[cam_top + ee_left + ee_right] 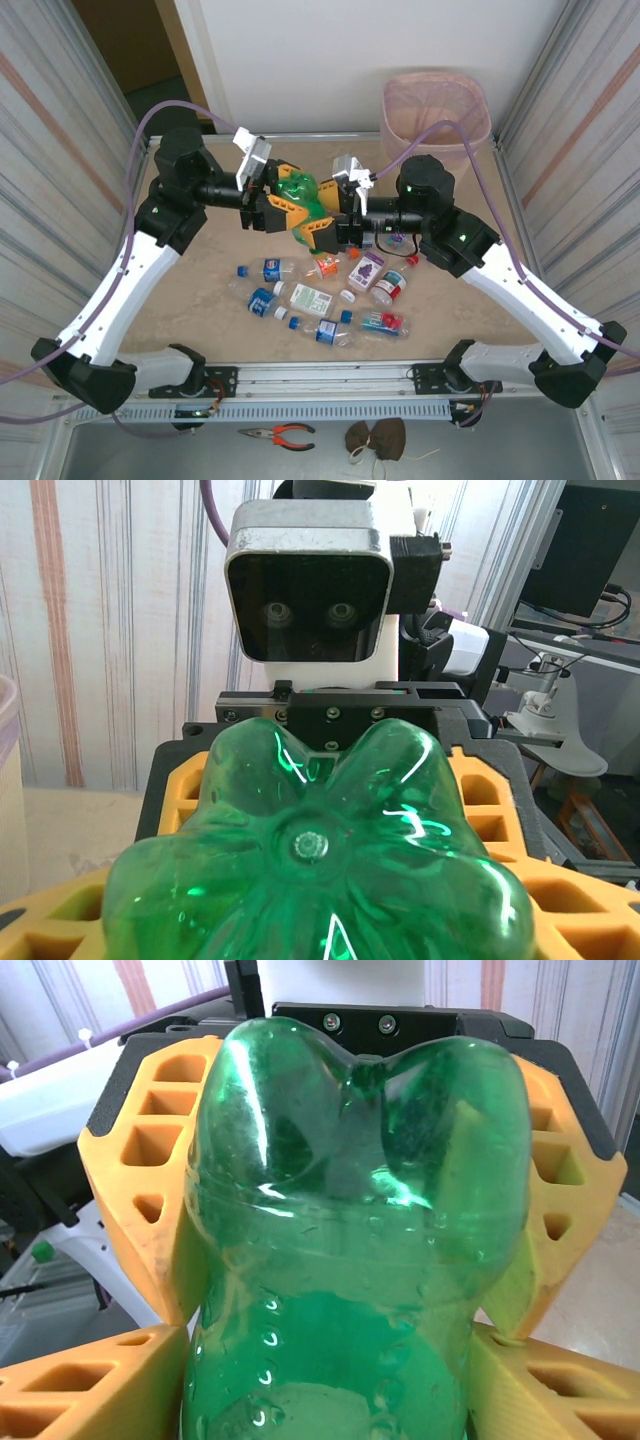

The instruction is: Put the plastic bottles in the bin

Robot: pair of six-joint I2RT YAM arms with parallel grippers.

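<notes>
Mid-air: green bottle (298,188) above loose bottles (320,295); bin (437,105) far right.
Your left gripper (283,194) and right gripper (325,213) both clamp it, jaws half-spread.

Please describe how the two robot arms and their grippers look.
The left arm and right arm have long white links and black joint housings, with a purple cable along each. Green lights glow on the joints. The left gripper and right gripper have orange ribbed fingers on black bodies, each with a silver camera box.
</notes>
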